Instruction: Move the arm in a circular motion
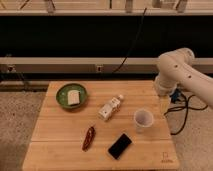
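The large glossy white arm (176, 70) comes in from the right edge of the camera view. It bends at a bulbous joint above the table's far right corner. Its lower segment points down towards the right edge of the wooden table (60, 145). The gripper (165, 96) is at that lower end, just beyond the table's right edge and behind the white cup (143, 120). It touches none of the tabletop objects.
On the table are a green bowl (71, 95) with a pale block in it, a small bottle (110, 107) lying down, a red chili (89, 137) and a black phone (120, 145). Cables hang at the right (181, 112). A dark shelf wall runs behind.
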